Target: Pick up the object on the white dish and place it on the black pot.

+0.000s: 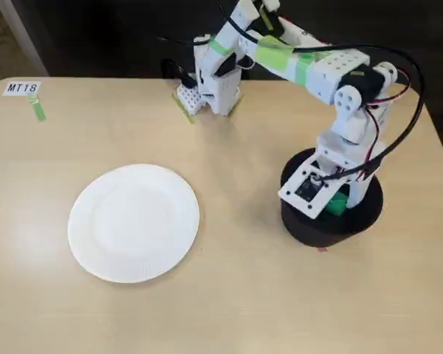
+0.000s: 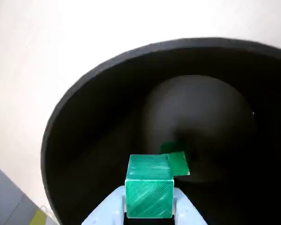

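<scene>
Jaws are closing flat on opposite faces of the green cube [image 2: 149, 196], holding it in the gripper [image 2: 149, 216] above the black pot [image 2: 84, 136]. Judged light, rigid, ridged, so not slippery. Beyond, at 1 o'clock, a second green piece [image 2: 178, 161] is lying inside. Across the table, the white dish [image 1: 134, 223] is sitting bare; a label [image 1: 22, 88] is reading "MT18".

Cube [image 2: 149, 193] above pot [image 1: 310, 232], dish [image 1: 133, 221] left

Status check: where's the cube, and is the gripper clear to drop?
Gripper shut on green cube, poised over the black pot opening. White dish bare. A second green piece lies beyond the cube, possibly inside the pot; otherwise nothing blocks release.
</scene>
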Robot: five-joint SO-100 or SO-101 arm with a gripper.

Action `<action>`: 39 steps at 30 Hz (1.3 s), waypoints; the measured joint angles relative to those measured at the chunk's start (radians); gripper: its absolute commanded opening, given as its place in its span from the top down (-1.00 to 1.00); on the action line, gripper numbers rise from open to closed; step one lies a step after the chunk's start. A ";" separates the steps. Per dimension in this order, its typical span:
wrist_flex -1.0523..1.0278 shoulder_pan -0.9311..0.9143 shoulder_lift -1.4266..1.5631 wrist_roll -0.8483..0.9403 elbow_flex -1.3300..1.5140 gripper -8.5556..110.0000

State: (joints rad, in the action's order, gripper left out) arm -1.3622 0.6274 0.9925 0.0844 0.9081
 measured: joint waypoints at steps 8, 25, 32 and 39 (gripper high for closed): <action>-0.097 -0.017 0.000 0.025 0.000 0.45; -0.291 -0.196 0.227 -0.049 -0.202 0.86; -0.281 -0.422 0.615 -0.043 -0.055 0.86; 0.078 -0.508 1.275 -0.103 0.604 0.86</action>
State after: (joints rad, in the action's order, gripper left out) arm -1.2839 0.1197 2.2672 -0.0184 1.5125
